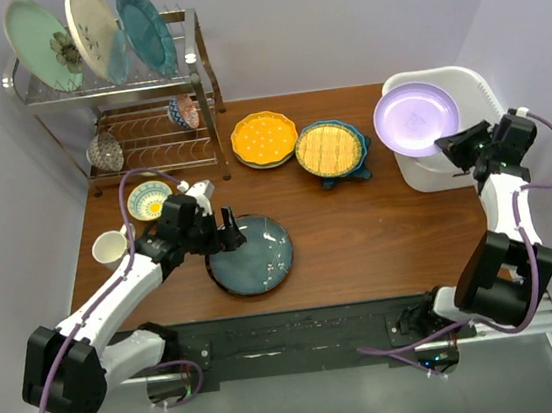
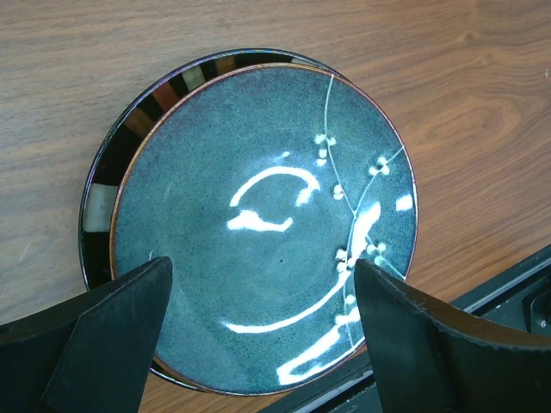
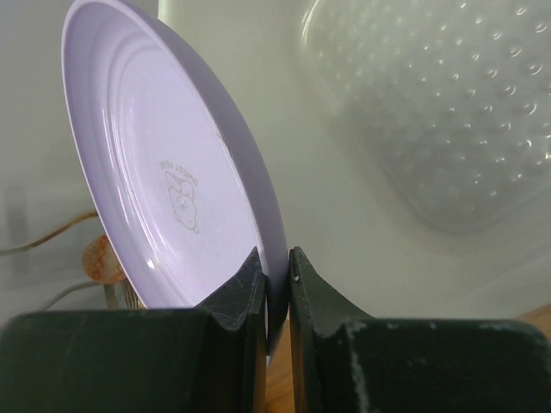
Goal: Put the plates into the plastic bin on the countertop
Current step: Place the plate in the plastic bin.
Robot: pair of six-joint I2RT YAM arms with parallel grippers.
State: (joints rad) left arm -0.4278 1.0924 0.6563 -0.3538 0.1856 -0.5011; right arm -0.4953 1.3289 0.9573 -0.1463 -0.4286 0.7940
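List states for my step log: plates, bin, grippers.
lilac plate: tilted, held above plastic bin
plastic bin: no plate seen inside
grey-centred plate: stacked on dark-rimmed plate
yellow scalloped plate: stacked on another plate
gridded plate: stacked on star plate
right gripper: shut on lilac plate's rim
left gripper: open over grey-centred plate

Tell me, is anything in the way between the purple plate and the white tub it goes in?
No, nothing that shows. The right gripper pinches the lilac plate by its rim, tilted right over the white bin. The part of the bin's floor in view is bare; the plate hides the rest.
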